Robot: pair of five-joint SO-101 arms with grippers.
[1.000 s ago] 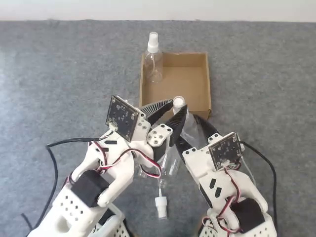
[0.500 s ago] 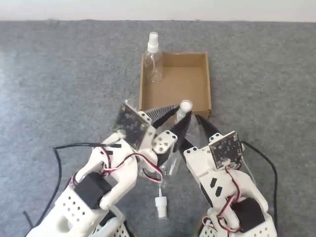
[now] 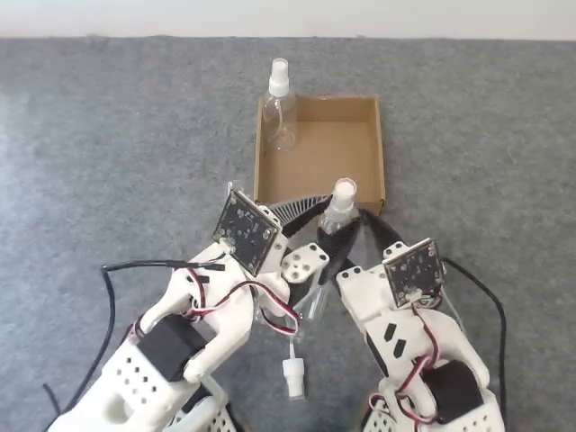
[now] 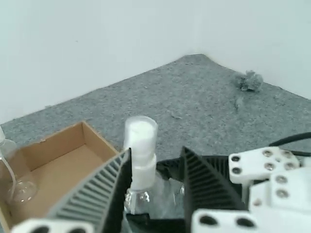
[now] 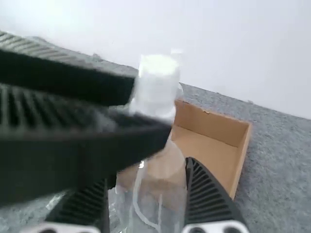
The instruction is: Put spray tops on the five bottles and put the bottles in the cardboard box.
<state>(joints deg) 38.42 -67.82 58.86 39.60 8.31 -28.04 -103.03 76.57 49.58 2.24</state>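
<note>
Cardboard box [image 3: 380, 153]: open-topped on grey carpet [image 3: 108, 135], just beyond both sets of fingertips. Standing bottle [image 3: 279, 117]: spray head fitted, at the box's far corner on the left arm's side. Loose spray top [image 3: 292, 371]: lying on the carpet back between the two arm bases, well behind the grippers. Black cable [image 3: 101, 306]: trailing beside the left arm. Bottle [image 3: 337, 219]: clear, raised off the carpet at the box's near wall, its white spray top [image 4: 141, 145] on its neck. Right gripper [image 5: 146, 179]: reaching forward, fingers closed on the bottle's body. Left gripper [image 4: 157, 153]: angled across in front of the right one (partly blocking its way to the box), ribbed fingers parted around the spray top, one touching it, the other apart.
</note>
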